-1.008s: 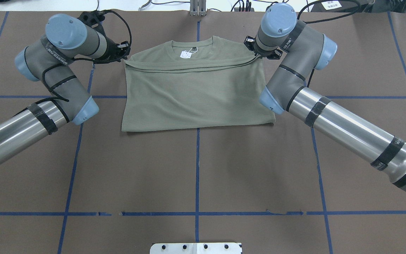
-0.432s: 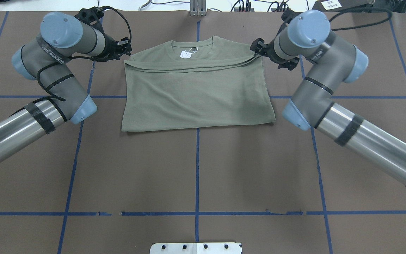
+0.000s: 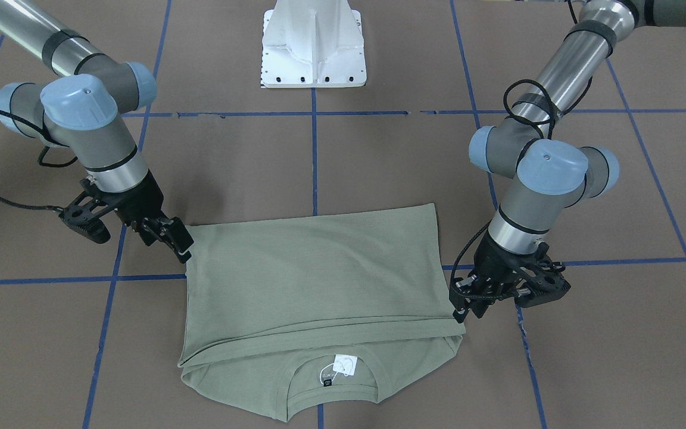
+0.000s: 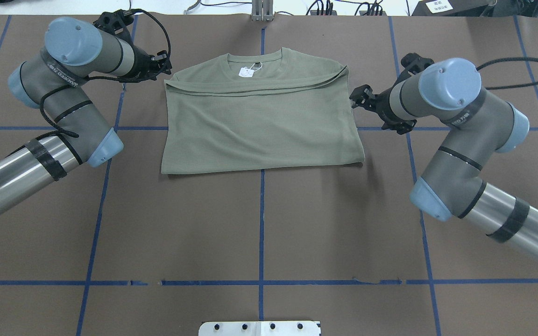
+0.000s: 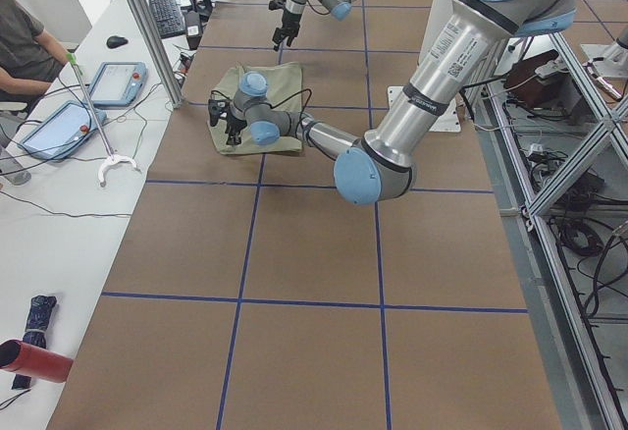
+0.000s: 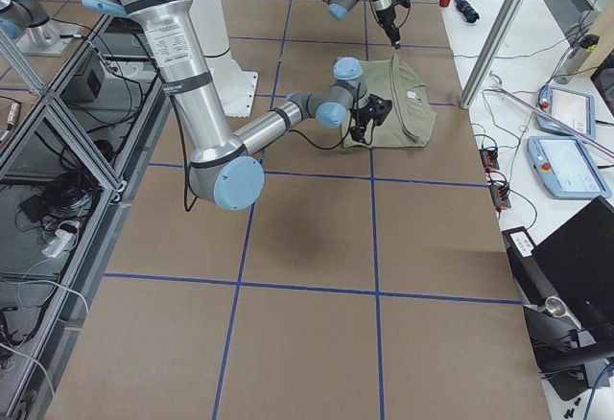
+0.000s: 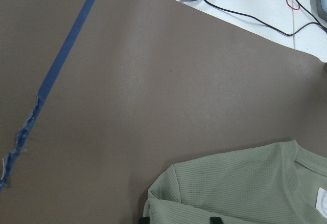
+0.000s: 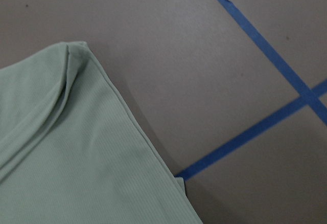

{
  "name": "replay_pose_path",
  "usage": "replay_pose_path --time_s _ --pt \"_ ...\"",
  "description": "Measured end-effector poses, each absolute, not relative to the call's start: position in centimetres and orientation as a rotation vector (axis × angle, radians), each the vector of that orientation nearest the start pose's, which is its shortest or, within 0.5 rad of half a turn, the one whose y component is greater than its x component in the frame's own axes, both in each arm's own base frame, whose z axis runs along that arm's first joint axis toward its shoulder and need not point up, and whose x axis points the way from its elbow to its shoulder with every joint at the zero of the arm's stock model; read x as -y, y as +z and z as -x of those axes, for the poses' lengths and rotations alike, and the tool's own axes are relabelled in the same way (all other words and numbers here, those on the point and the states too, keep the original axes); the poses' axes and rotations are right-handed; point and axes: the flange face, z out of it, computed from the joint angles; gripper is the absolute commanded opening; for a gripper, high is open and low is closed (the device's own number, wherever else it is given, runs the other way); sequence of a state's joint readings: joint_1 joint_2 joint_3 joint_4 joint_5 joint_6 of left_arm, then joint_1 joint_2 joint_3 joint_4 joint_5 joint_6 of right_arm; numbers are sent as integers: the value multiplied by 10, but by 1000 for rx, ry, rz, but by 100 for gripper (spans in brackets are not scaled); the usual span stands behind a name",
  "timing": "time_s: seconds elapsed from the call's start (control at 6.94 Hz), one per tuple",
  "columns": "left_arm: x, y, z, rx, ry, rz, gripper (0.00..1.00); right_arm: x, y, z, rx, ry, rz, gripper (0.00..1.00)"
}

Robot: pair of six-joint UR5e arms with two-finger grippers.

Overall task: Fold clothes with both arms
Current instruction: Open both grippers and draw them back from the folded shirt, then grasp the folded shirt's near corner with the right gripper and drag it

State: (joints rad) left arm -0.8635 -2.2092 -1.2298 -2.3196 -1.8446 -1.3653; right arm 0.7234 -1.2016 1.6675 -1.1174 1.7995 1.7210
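Note:
The sage-green shirt (image 4: 259,121) lies folded flat at the far middle of the table, neckline and white tag (image 4: 246,71) at the far edge. It also shows in the front view (image 3: 319,268). My left gripper (image 4: 166,70) sits at the shirt's far-left corner. In the left wrist view its two fingertips (image 7: 144,219) stand apart, with the folded edge (image 7: 245,188) between them. My right gripper (image 4: 357,99) is open and empty, just off the shirt's right edge (image 8: 61,152). In the front view it touches nothing (image 3: 179,241).
The brown table cover carries blue tape lines (image 4: 262,233). The white base block (image 3: 313,42) stands at the robot's side. A desk with tablets (image 5: 108,81) and a seated operator (image 5: 25,47) lies beyond the table's far edge.
My right arm has swung back and outward. Its gripper has left the shirt's far-right corner and now sits beside the right edge. My left gripper has risen slightly.

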Motion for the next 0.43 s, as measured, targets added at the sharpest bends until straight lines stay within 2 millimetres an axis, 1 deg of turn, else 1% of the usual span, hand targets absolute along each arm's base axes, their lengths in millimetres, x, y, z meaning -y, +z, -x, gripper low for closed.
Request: replay_pose_path --time_s 0.14,0.29,0.43 --pt "646 351 -413 -1032 -447 -313 49 489 367 420 954 712 -41 99" --pt "645 352 -413 -1033 -446 -310 49 478 368 433 949 707 -39 98" --pt "645 351 -412 -1034 -445 -310 49 472 371 441 942 700 -38 94"
